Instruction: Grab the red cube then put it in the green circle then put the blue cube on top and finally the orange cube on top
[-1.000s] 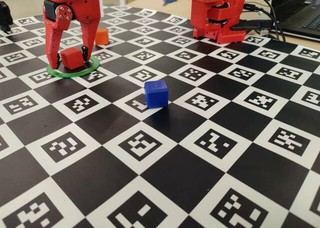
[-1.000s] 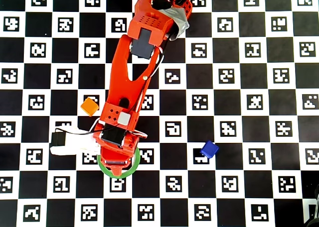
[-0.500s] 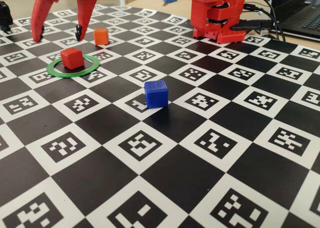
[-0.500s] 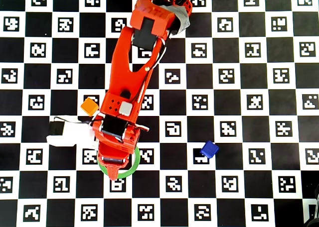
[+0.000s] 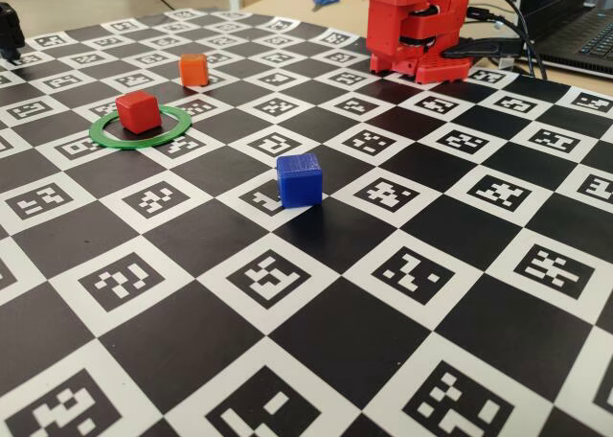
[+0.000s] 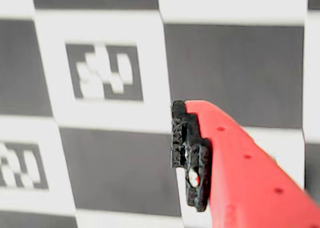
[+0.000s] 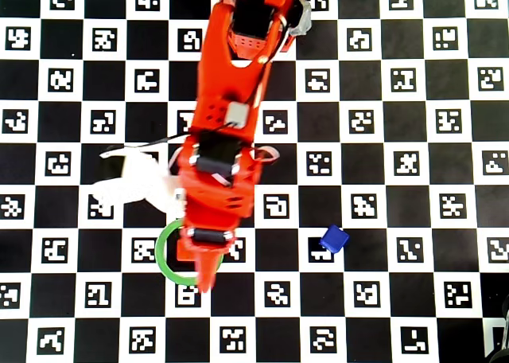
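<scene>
Over the green circle [image 7: 163,255], look at the claw [image 7: 205,275]: holding nothing, open or closed hard to tell. Find the red cube [image 5: 138,111] inside the ring. Head toward 3 o'clock for the blue cube [image 7: 334,239]. Likely light, hard, a bit slippery; pinch two flat sides.

Under my jaws there is only bare checkered mat [image 6: 235,63]. Below them the red cube [image 5: 138,111] sits inside the green ring [image 5: 140,127]; the orange cube [image 5: 193,69] and blue cube [image 5: 299,179] stand well apart.
</scene>
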`<state>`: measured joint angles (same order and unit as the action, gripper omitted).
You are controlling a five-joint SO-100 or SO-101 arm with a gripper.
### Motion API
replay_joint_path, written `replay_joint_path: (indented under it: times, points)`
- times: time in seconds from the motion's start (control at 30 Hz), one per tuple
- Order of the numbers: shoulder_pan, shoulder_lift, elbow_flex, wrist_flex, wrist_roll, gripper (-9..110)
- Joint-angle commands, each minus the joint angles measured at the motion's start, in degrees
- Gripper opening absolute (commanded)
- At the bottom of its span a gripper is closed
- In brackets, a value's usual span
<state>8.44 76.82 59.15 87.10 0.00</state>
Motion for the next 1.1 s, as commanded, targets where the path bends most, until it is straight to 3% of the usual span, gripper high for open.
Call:
replay_joint_path:
  times: [0.0, 0.1, 0.47, 1.07]
  points:
    - [-4.7, 7.1, -1.9, 2.0, 8.4, 44]
    - [-8.2, 6.9, -4.3, 4.0, 14.9, 42]
    - [-18.9, 5.4, -7.7, 5.2, 21.9, 42]
    - [-28.1, -10.0, -22.9, 10.7, 37.5, 36]
